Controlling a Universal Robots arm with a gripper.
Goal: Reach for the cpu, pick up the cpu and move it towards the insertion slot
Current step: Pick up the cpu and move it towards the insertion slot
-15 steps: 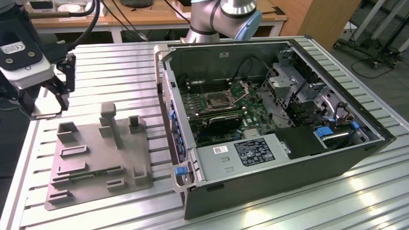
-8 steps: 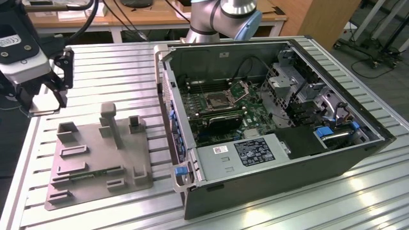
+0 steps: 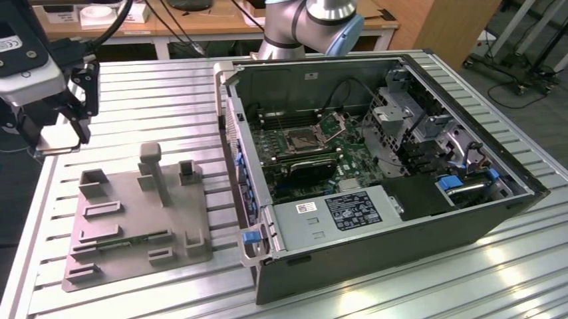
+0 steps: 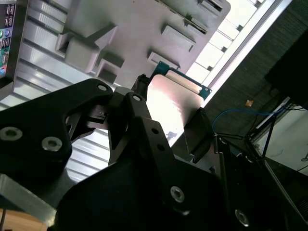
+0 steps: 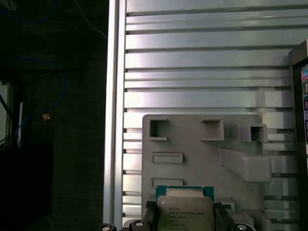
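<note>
The cpu (image 3: pixel 60 138), a small flat square chip with a pale metal top, is clamped in my gripper (image 3: pixel 55 129) near the table's edge at the exterior view's left, up off the grey tray (image 3: pixel 133 219). In both wrist views the black fingers (image 5: pixel 150 217) press on two opposite edges of the cpu (image 5: pixel 185 211) (image 4: pixel 173 101), with the grey tray (image 5: pixel 202 144) beneath and beyond it. The insertion slot (image 3: pixel 304 141), a dark square socket in a silver frame with its metal flap raised, lies on the green board inside the open computer case, well off to the exterior view's right of the gripper.
The open computer case (image 3: pixel 382 232) fills the exterior view's right half of the ribbed metal table (image 3: pixel 159 100). Raised blocks and a post (image 3: pixel 153 169) stand on the tray, and a green memory stick (image 3: pixel 133 239) lies in it. The arm's base (image 3: pixel 310 26) stands behind the case.
</note>
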